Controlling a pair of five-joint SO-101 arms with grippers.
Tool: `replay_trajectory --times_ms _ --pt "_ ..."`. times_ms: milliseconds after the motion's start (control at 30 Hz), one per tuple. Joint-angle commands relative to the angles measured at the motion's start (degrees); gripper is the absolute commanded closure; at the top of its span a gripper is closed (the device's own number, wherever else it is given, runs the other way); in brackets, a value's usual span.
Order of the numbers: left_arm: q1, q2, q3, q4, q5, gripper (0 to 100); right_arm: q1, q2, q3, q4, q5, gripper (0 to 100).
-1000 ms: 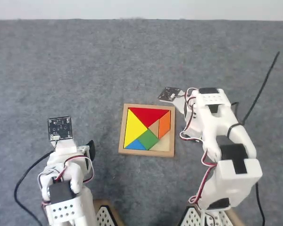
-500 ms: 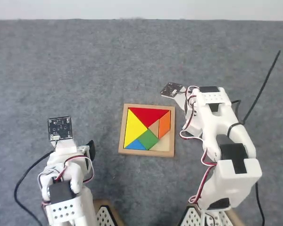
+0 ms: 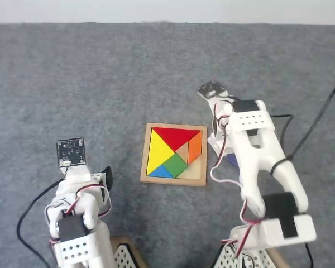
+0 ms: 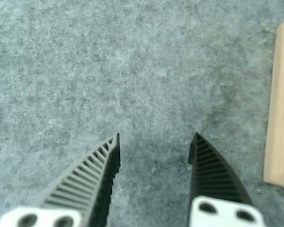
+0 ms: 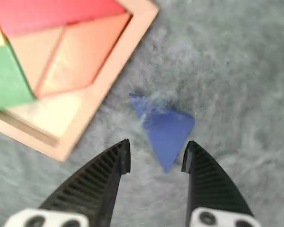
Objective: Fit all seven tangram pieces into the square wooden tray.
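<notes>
At three o'clock from the tray [image 3: 173, 181], the right gripper [image 5: 155, 153] pointed down, released, astride the blue triangle [image 5: 166, 128]; the left gripper [image 4: 154, 142] gaped too.

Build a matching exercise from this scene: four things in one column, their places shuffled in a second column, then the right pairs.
Things
1. red triangle
2. loose blue triangle
3. left tool
4. yellow triangle

Places
a. open, over bare carpet
b. in the tray, along its far edge
c. on the carpet beside the tray, by the open right tool
d. in the tray, at its left side

Pairs: 1-b, 2-c, 3-a, 4-d
</notes>
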Motion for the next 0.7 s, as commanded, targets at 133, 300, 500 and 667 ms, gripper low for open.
replay_trajectory --times_ms 133,300,500,667 --pt "-0.3 -1.1 -0.6 0.3 -0.3 77 -3.9 -7.0 -0.2 2.9 6.9 81.1" --pt "-0.3 -1.1 -0.6 0.3 -0.3 77 1.1 1.5 -0.4 0.6 19.9 80.9" --pt "-0.3 -1.1 -0.6 0.3 -0.3 77 5.7 9.7 -1.2 -3.2 26.5 71.2" --pt "-0.3 -1.1 -0.6 0.3 -0.3 77 6.7 11.0 -2.8 -6.8 26.7 75.0"
